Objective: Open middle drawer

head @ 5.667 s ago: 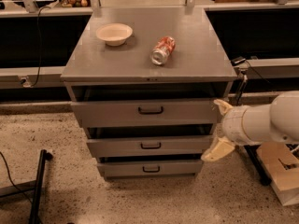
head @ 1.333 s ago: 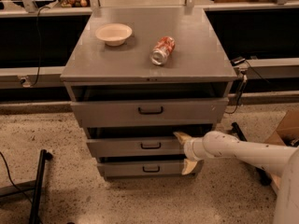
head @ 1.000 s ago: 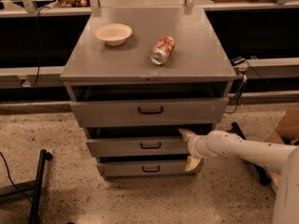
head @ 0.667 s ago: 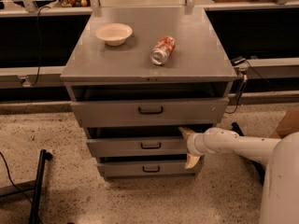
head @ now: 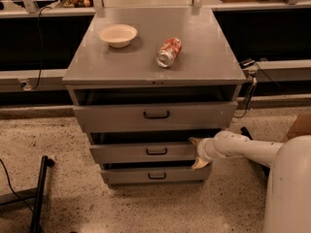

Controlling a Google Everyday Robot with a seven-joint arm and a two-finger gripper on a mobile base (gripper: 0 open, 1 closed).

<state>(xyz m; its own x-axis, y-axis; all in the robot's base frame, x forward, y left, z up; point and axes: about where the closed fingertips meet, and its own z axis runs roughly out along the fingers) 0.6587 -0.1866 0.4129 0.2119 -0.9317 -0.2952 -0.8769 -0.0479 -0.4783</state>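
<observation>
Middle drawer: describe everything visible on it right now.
The middle drawer is grey metal with a wide flat front and a small black bar handle at centre. A dark gap shows above it; the inside is hidden. The gripper is at its right end, fingers spread across the front's height; contact unclear.

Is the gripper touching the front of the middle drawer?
Cannot tell. In the camera view the gripper overlaps the right end of the middle drawer, but neither contact nor a gap shows plainly.
</observation>
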